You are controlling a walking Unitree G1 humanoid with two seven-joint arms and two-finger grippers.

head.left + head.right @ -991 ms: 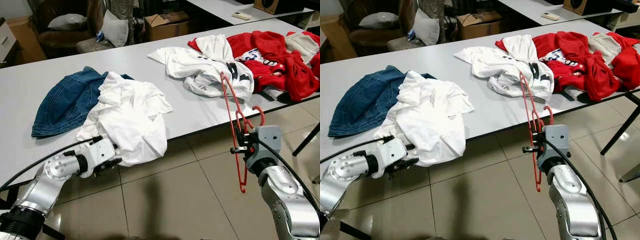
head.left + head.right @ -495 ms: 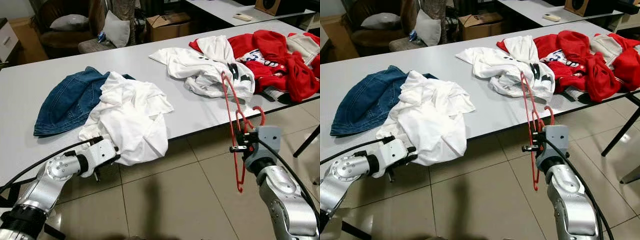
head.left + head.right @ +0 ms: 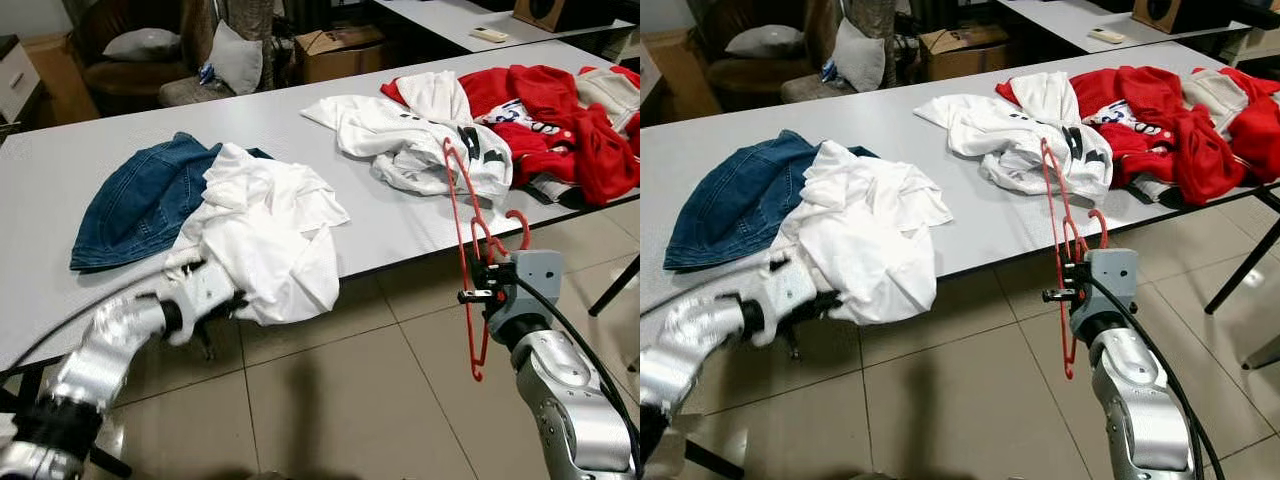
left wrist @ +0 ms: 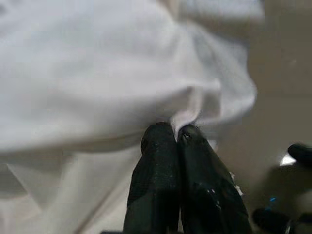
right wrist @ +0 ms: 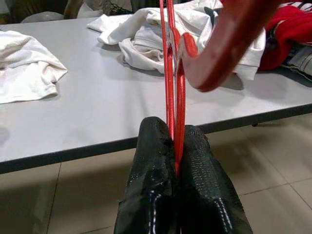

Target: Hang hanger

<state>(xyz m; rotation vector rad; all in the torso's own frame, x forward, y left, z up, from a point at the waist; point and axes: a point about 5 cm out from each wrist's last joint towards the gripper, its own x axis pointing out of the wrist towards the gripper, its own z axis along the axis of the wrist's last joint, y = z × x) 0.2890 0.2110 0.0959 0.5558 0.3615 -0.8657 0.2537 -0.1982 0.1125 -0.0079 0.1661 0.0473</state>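
Observation:
A thin red hanger [image 3: 463, 215] stands upright in front of the table's near edge, its hook [image 3: 517, 226] curling to the right. My right gripper [image 5: 176, 146] is shut on the hanger's wires near the hook. A crumpled white shirt [image 3: 265, 230] lies on the grey table [image 3: 50, 170] and droops over its front edge. My left gripper [image 4: 176, 139] is shut on a fold of that shirt at the hanging lower edge, low on the left beside the table.
A blue denim garment [image 3: 140, 200] lies under the white shirt's left side. Another white garment [image 3: 410, 135] and a red heap [image 3: 560, 115] cover the table's right end. Behind the table stand a cardboard box [image 3: 340, 45] and an armchair [image 3: 130, 60]. Tiled floor [image 3: 340, 400] lies below.
My left arm is moving, blurred, but the gripped shirt edge has hardly shifted. The right gripper and hanger have held still.

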